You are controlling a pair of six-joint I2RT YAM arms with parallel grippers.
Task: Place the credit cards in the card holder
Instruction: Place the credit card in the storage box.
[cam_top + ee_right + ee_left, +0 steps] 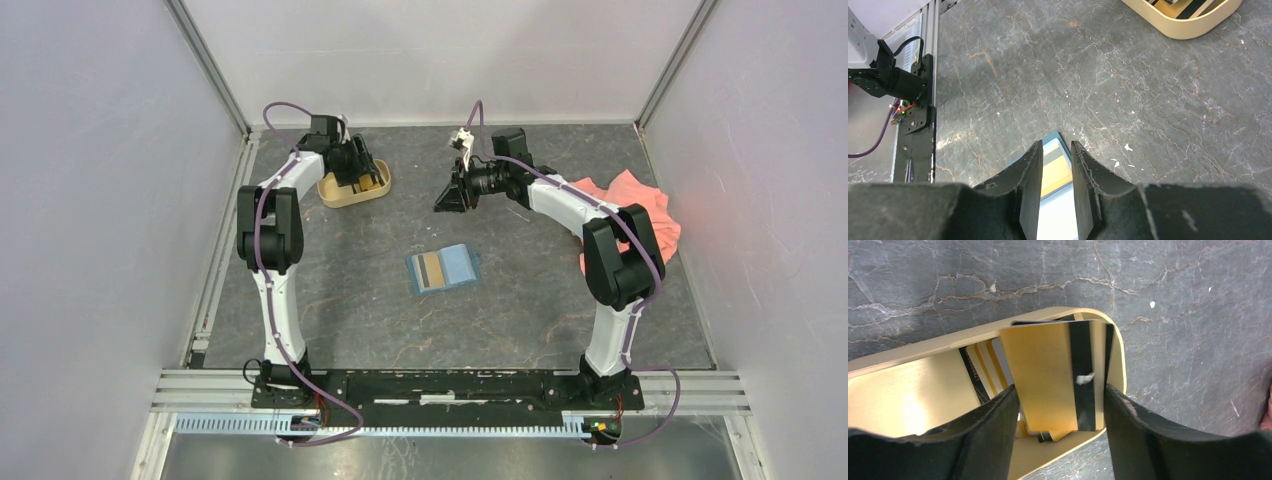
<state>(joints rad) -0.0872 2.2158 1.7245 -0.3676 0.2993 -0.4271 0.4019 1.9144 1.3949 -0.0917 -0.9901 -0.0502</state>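
Note:
My left gripper (364,166) is down in the tan tray (347,196) at the back left. In the left wrist view its jaws (1061,388) are shut on the long edges of a gold credit card (1043,375) with a black stripe, tilted up above several other gold and dark cards (982,371) in the tray (908,400). The teal card holder (461,265) lies open at mid-table with a gold, dark-striped card (433,271) in its left half. My right gripper (448,200) hangs above the table behind the holder, narrowly open and empty (1056,144); the holder (1056,207) and its card (1055,172) show through the gap.
A pink cloth (640,200) lies crumpled at the right, beside the right arm. The tray's corner (1188,27) shows at the top of the right wrist view, and the left arm's base (893,80) at its left edge. White walls enclose the table.

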